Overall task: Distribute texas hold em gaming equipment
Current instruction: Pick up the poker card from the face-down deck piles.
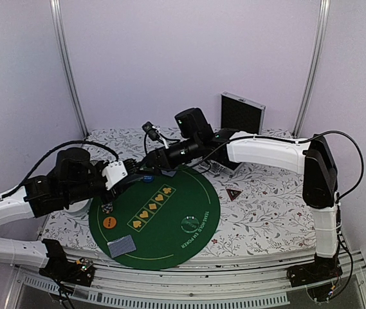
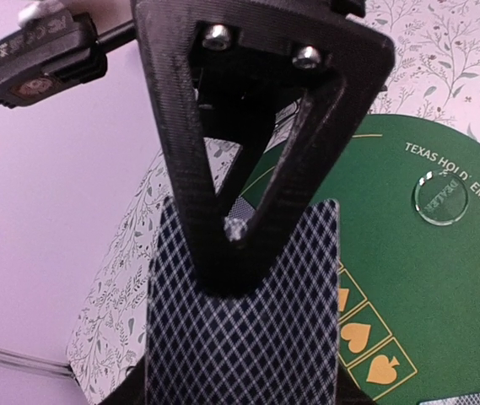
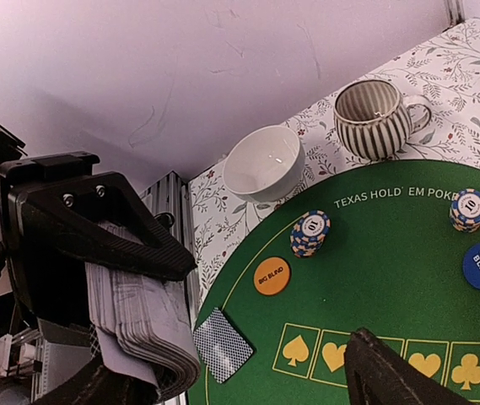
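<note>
Left claw (image 2: 227,329) clamped on deck (image 3: 142,316), patterned back toward its own camera. Overhead: held over upper-left rim of mat (image 1: 170,232). Right claw (image 1: 143,166) just to upper right of it, close; contact not discernible. From right wrist: deck at lower left of frame, edge-on, long axis slanting toward lower right. One finger (image 3: 383,371) low centre, the other at lower left by the deck, nothing gripped; reads as wide. Deck lies left of right claw, the only free one. Likely next: shift left, pinch top card. Single card (image 3: 223,344) flat on mat nearby.
</note>
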Controlling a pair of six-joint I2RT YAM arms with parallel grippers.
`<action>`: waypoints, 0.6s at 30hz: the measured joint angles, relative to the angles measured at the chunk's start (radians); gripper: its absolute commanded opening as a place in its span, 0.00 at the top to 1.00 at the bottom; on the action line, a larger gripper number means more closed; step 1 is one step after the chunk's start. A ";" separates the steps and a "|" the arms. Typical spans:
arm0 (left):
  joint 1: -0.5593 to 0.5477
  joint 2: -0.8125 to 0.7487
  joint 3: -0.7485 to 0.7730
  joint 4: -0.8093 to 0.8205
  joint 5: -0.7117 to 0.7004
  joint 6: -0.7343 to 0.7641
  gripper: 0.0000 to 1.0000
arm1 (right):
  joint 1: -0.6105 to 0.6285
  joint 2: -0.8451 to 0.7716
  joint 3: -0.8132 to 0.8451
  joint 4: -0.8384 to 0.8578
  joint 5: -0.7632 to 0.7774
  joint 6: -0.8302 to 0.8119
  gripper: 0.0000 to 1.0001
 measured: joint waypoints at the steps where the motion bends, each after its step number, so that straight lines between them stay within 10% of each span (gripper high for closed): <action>1: 0.000 0.000 0.000 -0.002 -0.001 0.000 0.58 | 0.000 0.000 0.003 -0.007 -0.002 -0.004 0.26; 18: 0.000 0.002 0.000 0.000 -0.010 0.000 0.58 | -0.003 0.000 0.077 -0.129 -0.103 0.010 0.80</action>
